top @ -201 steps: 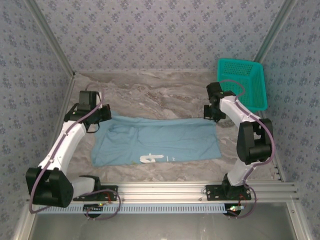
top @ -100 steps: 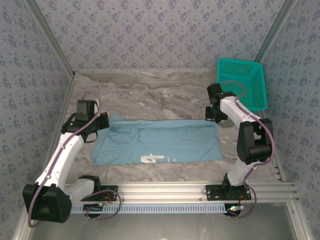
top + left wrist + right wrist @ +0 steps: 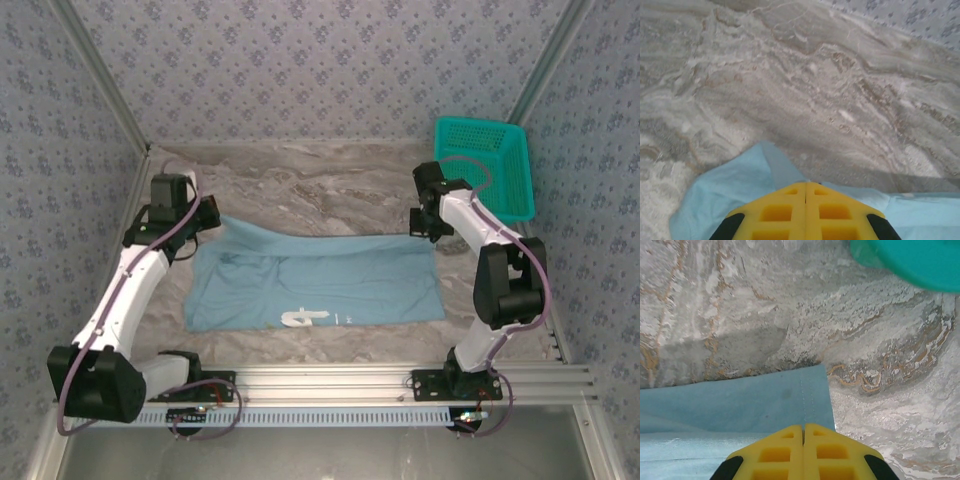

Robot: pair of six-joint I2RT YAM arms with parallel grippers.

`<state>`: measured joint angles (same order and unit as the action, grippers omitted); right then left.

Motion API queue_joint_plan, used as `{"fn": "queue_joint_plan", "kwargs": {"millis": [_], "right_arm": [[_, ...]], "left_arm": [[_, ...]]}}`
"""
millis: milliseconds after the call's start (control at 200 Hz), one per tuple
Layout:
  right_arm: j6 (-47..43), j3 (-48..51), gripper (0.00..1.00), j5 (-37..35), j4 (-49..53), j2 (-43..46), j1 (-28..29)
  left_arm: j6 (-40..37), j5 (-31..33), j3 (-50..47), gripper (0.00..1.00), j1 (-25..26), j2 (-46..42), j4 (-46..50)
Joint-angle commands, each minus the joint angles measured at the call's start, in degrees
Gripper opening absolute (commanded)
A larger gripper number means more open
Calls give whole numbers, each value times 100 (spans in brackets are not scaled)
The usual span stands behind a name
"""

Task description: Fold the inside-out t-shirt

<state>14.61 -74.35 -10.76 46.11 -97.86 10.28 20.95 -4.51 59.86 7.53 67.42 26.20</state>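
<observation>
Top external: I see both arms bent inward, left fingers (image 3: 780, 212) and right fingers (image 3: 780, 452) clamped on the light blue cotton t-shirt (image 3: 320, 285), which lies on the grey marbled worktop (image 3: 330, 190).

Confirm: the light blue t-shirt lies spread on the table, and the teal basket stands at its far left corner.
Wrong side. The top external view shows the teal basket at the far right corner of the table; the light blue t-shirt does lie spread on it.
</observation>
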Motion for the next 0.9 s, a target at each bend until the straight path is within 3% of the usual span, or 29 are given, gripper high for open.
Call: {"fn": "queue_joint_plan", "kwargs": {"millis": [0,410,894], "right_arm": [[121,-231,2,-101,217,63,29],[205,407,2,-85,201,297,103],[369,1010,4,-134,223,-59,107]], "left_arm": [[56,-216,393,0,33,60,-211],[-41,-175,-668,0,72,-937,484],[700,-278,-2180,0,375,-1666,654]]}}
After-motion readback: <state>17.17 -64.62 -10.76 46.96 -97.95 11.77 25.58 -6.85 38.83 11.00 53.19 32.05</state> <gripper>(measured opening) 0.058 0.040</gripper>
